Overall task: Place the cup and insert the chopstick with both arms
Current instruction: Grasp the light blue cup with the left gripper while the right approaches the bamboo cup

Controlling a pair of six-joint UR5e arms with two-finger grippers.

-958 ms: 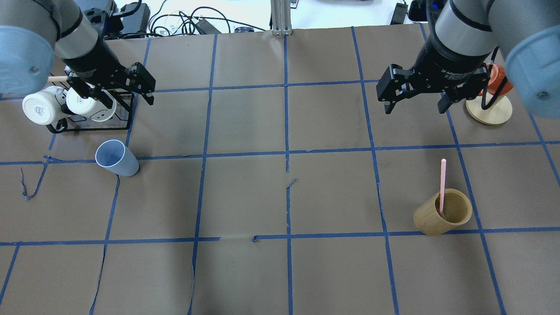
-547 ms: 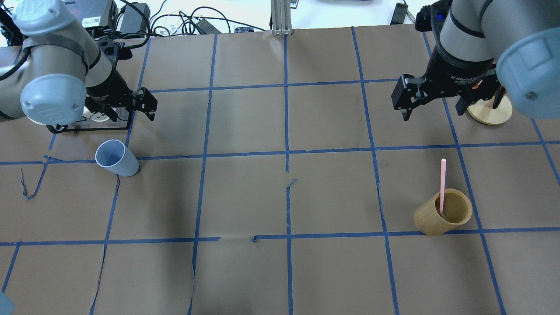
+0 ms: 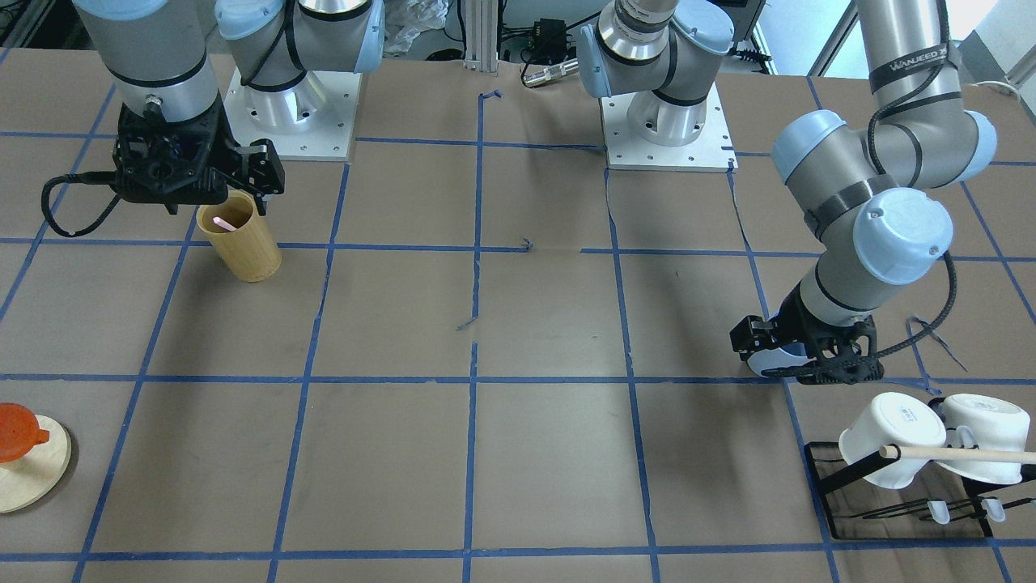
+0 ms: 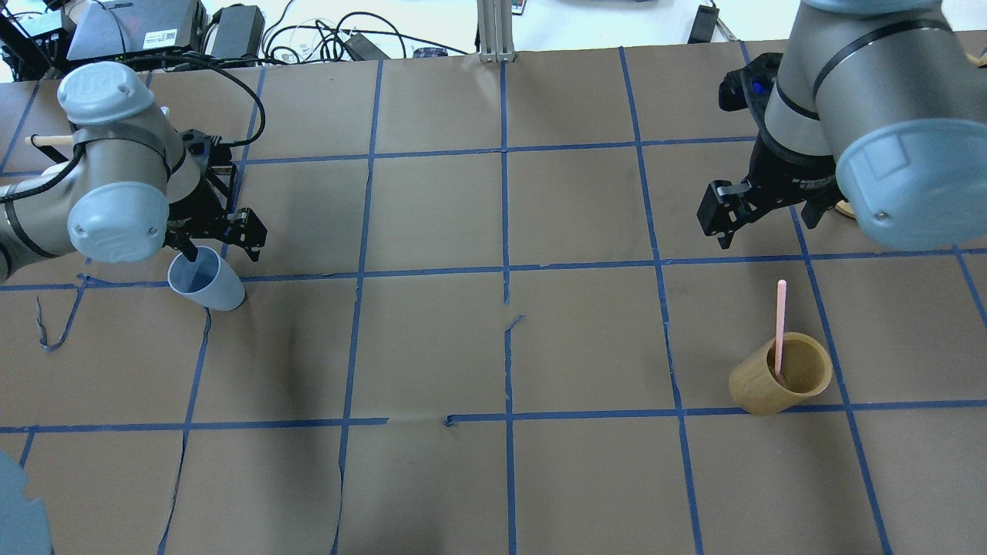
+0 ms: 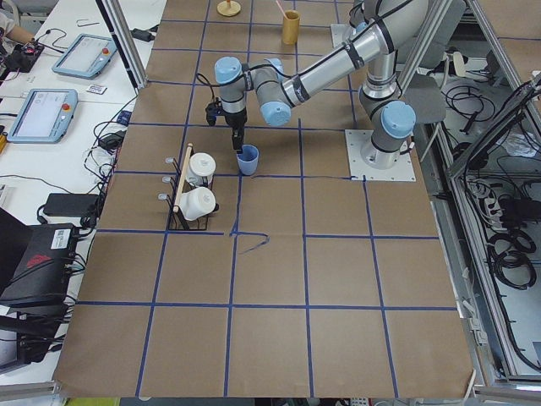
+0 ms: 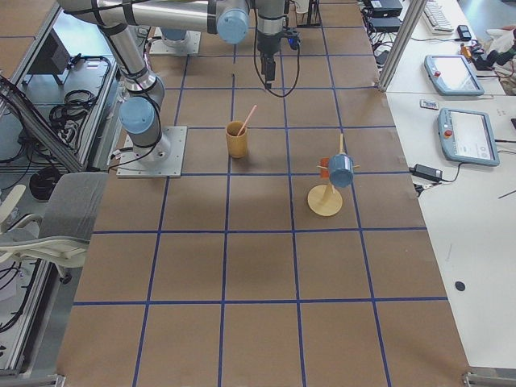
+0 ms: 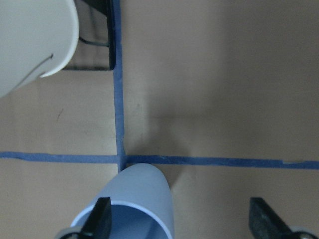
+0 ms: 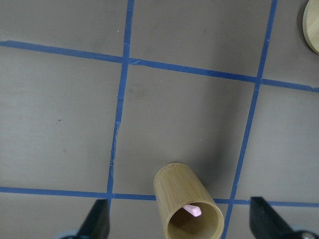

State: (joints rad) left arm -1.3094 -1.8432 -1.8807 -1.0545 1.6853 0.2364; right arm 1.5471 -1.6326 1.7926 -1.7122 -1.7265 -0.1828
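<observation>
The light-blue cup (image 4: pixel 207 280) stands upright at the table's left, also in the left wrist view (image 7: pixel 134 209). My left gripper (image 4: pixel 224 247) is open and low over it: one finger (image 7: pixel 101 219) sits over the cup's mouth, the other (image 7: pixel 263 219) outside, so the cup's wall lies between them. A pale-pink chopstick (image 4: pixel 780 324) leans in a tan bamboo cylinder (image 4: pixel 779 378) at the right. My right gripper (image 4: pixel 759 216) is open and empty, above and just behind the cylinder (image 8: pixel 187 204); the pink tip (image 8: pixel 192 210) shows inside.
A black rack with white mugs (image 3: pixel 898 441) and a wooden dowel (image 3: pixel 963 454) stands behind the cup, close to the left arm. A round wooden stand (image 3: pixel 24 474) with an orange piece sits at the far right behind the right arm.
Both arms have swung toward the table's near side. The left gripper left the mug rack and came down onto the blue cup. The right gripper moved closer to the bamboo cylinder.
</observation>
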